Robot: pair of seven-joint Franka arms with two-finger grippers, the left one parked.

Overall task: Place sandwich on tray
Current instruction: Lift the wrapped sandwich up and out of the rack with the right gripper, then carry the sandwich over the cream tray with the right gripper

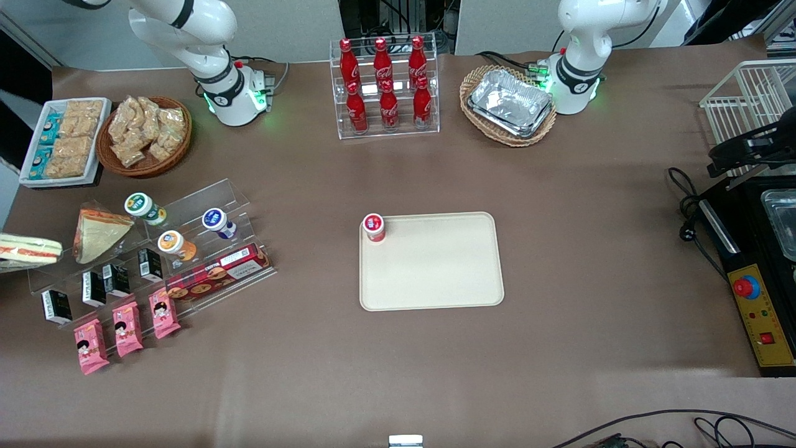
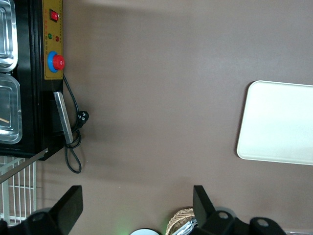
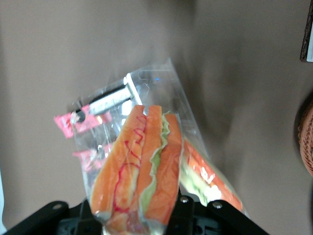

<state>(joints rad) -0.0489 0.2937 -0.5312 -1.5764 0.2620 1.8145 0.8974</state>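
my gripper (image 3: 139, 215) pinching sandwich (image 3: 139, 166) (filling edge showing), up at working arm's end; tray (image 1: 435, 274) mid-table, well apart toward parked arm.

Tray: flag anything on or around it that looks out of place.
A red-capped bottle stands on the tray at one corner, where the sandwich should go. The sandwich is in the gripper, off the table, at the working arm's end.

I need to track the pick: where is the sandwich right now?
The sandwich is held in the gripper, off the table at the working arm's end, beside the triangular sandwich on the clear rack, not yet over the tray.
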